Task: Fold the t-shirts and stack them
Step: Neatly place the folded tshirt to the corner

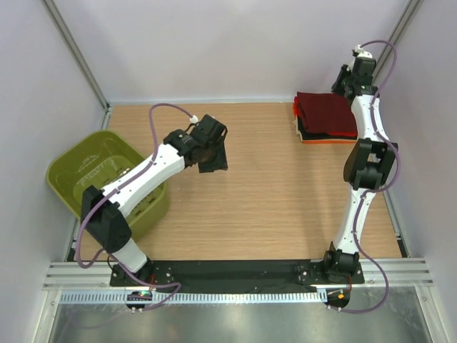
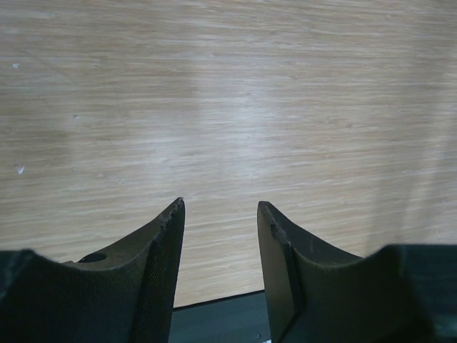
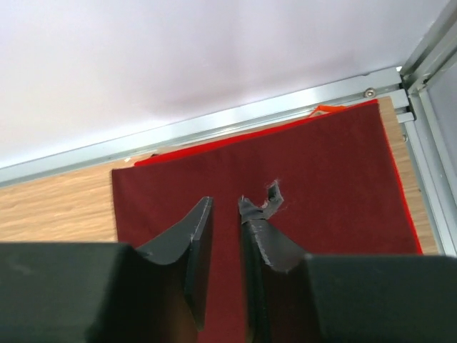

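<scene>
Your left hand [image 2: 219, 207] hangs open over bare wood in the left half of the desk [image 1: 271, 207]. Its two fingers [image 2: 153, 250] stand well apart with nothing between them, and the wood grain and a dark strip at the desk's edge show in the gap. From above, that arm reaches in from its base past the olive-green basket [image 1: 77, 151], which sits at the desk's left edge. The hand is clear of the basket, out over the open surface.

Your right hand [image 3: 225, 201] is stretched to the far right corner, over the stack of t-shirts [image 1: 326, 114]. Its fingers are parted by only a narrow gap and grip nothing; maroon cloth shows through the slit. A frayed scrap curls off the tip of one finger [image 3: 271, 193]. The fingertips do not touch the cloth but hover well above it.

The stack lies flat in that corner, close to the metal rail [image 3: 214, 121] along the back edge of the desk. The dark maroon t-shirt [image 3: 328, 179] is on top, folded to a neat rectangle. A bright red t-shirt [image 3: 214, 148] peeks out along the back edge beneath it, and a thin orange layer [image 1: 325, 141] shows at the bottom of the near edge.
</scene>
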